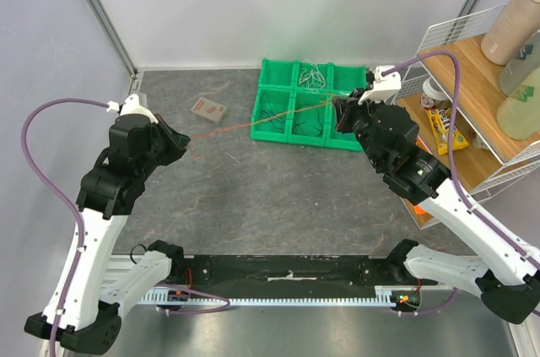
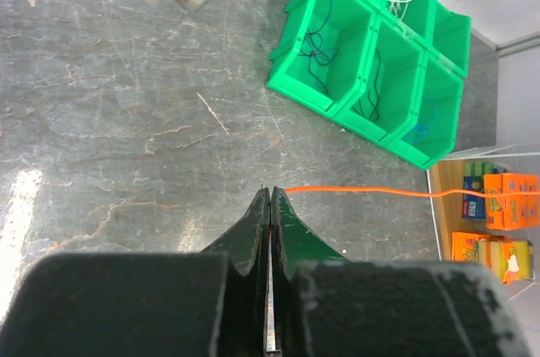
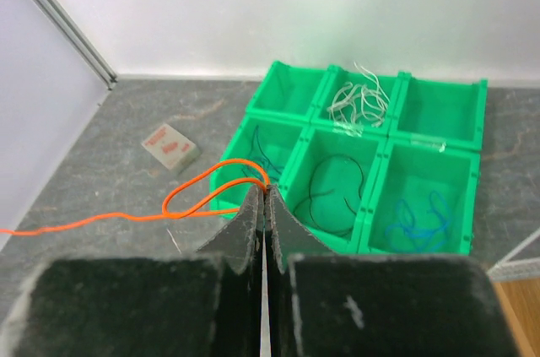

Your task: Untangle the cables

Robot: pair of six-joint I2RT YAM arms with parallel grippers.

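left fingers [image 2: 251, 226]: pinched shut on one end of the thin red-orange cable [image 2: 363, 192], over the left side of the grey marbled bench [image 1: 253, 197]
red-orange cable: spans from left fingers to right, looping beside the right ones
small red-and-white card box [image 1: 208, 110]: flat near the far edge
green plastic six-bin tray [image 3: 376, 178]: far middle; white cables [image 3: 359, 102], black cable [image 3: 314, 184] and blue cable [image 3: 418, 222] inside separate bins
right fingers [image 3: 245, 222]: clamped on the orange loop
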